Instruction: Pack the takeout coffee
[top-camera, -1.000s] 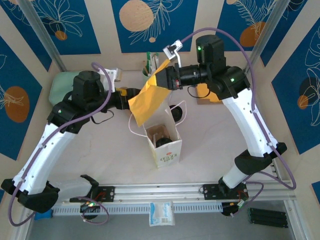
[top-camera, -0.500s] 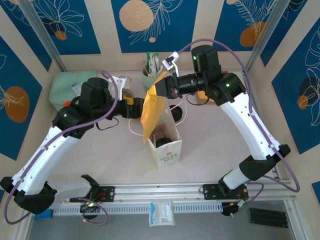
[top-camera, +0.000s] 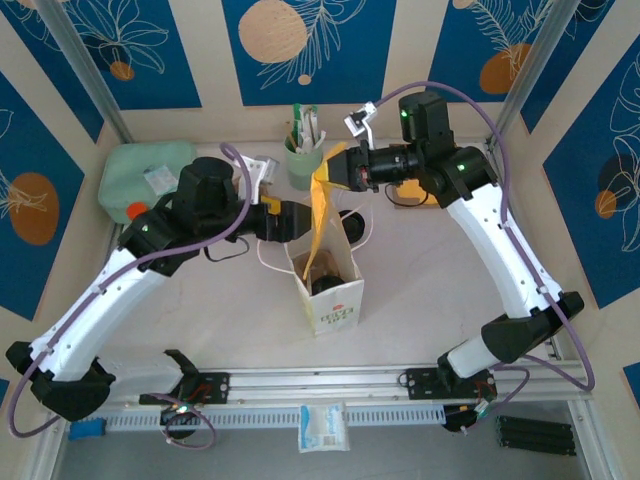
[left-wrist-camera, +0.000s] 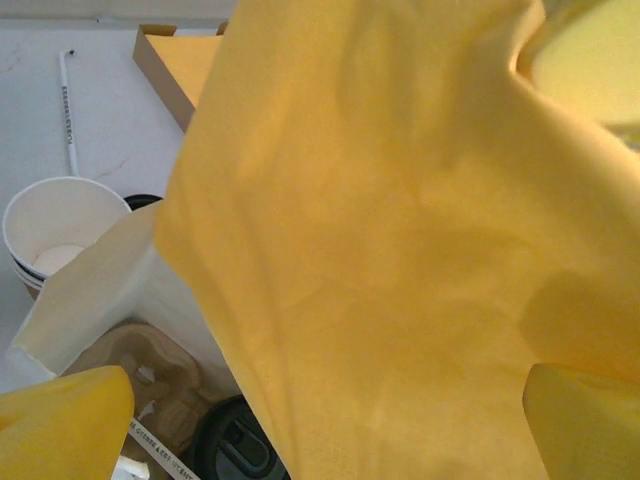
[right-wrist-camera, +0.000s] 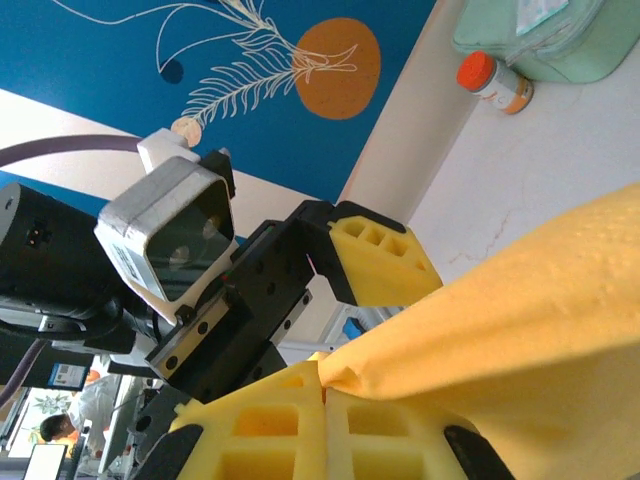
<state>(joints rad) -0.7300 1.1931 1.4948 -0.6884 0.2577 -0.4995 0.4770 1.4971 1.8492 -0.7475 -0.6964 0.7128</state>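
Locate the table (top-camera: 420, 290) beneath both arms. The tub (top-camera: 150, 170) lies behind the left gripper (top-camera: 300, 220), on its wrist side.

The bag (top-camera: 335, 300) stands upright with its mouth open, just ahead of and below the left gripper and directly under the right gripper (right-wrist-camera: 322, 390).

The napkin (top-camera: 322, 215) hangs from the right gripper down into the bag's mouth. Check the right gripper: its jaws are pressed together, clamped on the napkin's top edge. Check the left gripper: its jaws stand wide apart and grip nothing. In the left wrist view the napkin drapes across the gap ahead of the fingertips (left-wrist-camera: 60, 430). You cannot tell from the views whether it touches them.

The carrier (left-wrist-camera: 150, 370) rests inside the bag, below the left gripper.

The coffee (top-camera: 325, 285) sits inside the bag with the carrier, black lid up, below the left gripper and under the napkin's hanging edge.

An open paper cup (left-wrist-camera: 60, 225) stands outside the bag, ahead of the left gripper's fingertips.

The bottle (right-wrist-camera: 495, 80), with an orange cap, stands just beside the tub, well behind the left gripper.
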